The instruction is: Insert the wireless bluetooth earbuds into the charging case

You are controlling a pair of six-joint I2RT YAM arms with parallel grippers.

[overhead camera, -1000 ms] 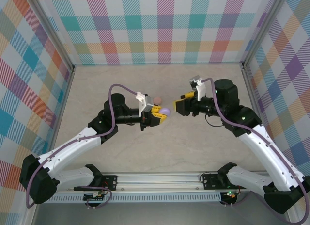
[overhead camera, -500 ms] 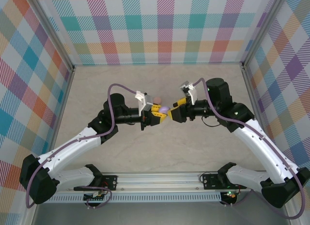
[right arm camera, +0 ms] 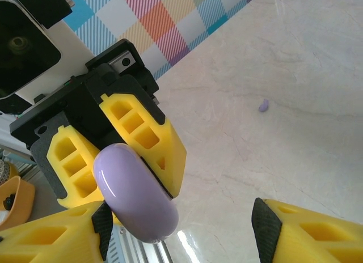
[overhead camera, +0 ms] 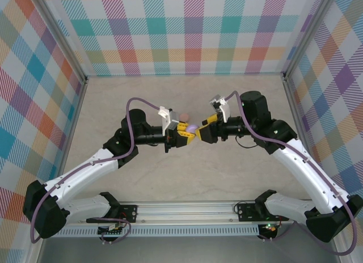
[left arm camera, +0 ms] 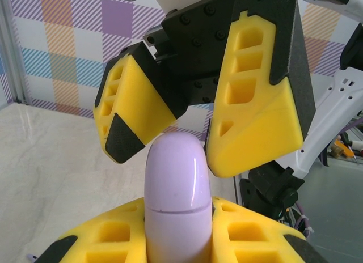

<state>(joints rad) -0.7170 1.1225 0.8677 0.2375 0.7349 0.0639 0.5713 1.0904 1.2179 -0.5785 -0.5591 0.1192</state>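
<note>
My left gripper (overhead camera: 185,134) is shut on a closed lilac charging case (overhead camera: 193,128), held above the table at mid-scene. In the left wrist view the case (left arm camera: 176,195) stands upright between my yellow fingers (left arm camera: 102,243), a seam line around its middle. My right gripper (overhead camera: 203,131) is open and straddles the case's free end, its fingers (left arm camera: 255,110) spread on either side. In the right wrist view the case (right arm camera: 135,192) lies against my near finger (right arm camera: 57,234), and the other finger (right arm camera: 306,229) stands well apart. A tiny purple earbud (right arm camera: 264,106) lies on the table.
A small pinkish round case (overhead camera: 184,116) rests on the marble-look table (overhead camera: 227,166) just behind the left gripper. Checked walls enclose the table on three sides. The metal rail (overhead camera: 187,209) with the arm bases runs along the near edge.
The right gripper has swung left a short way until its open fingers flank the lilac case. The left arm and case have stayed put.
</note>
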